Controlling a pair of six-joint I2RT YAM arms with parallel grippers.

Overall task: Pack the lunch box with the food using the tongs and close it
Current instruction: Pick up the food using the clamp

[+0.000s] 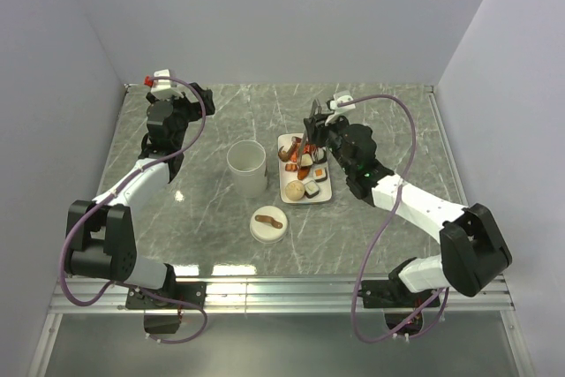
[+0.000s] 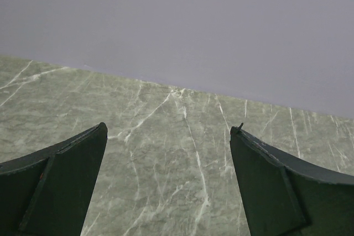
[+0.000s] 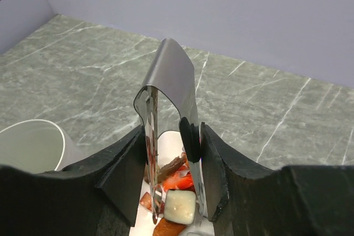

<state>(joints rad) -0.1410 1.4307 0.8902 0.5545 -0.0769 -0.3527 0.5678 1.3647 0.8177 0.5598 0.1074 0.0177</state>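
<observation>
My right gripper (image 1: pixel 314 134) (image 3: pixel 172 147) is shut on the tongs (image 3: pixel 168 73) (image 1: pixel 313 114), held with the bend up and the arms pointing down. The two arm tips stand on either side of a white food block (image 3: pixel 181 205) among red-orange pieces (image 3: pixel 180 179) on the white plate (image 1: pixel 292 193). Whether the tips squeeze the block I cannot tell. The lunch box (image 1: pixel 246 168) (image 3: pixel 30 145) stands open and upright left of the plate. Its cream lid (image 1: pixel 267 223) with the brown strap lies in front of it. My left gripper (image 1: pixel 181 105) (image 2: pixel 168 131) is open over bare table at the far left.
Grey walls close in the marble table (image 1: pixel 212 121) at the back and on both sides. A metal rail (image 1: pixel 282 289) runs along the near edge. A cable (image 1: pixel 402 121) loops over my right arm.
</observation>
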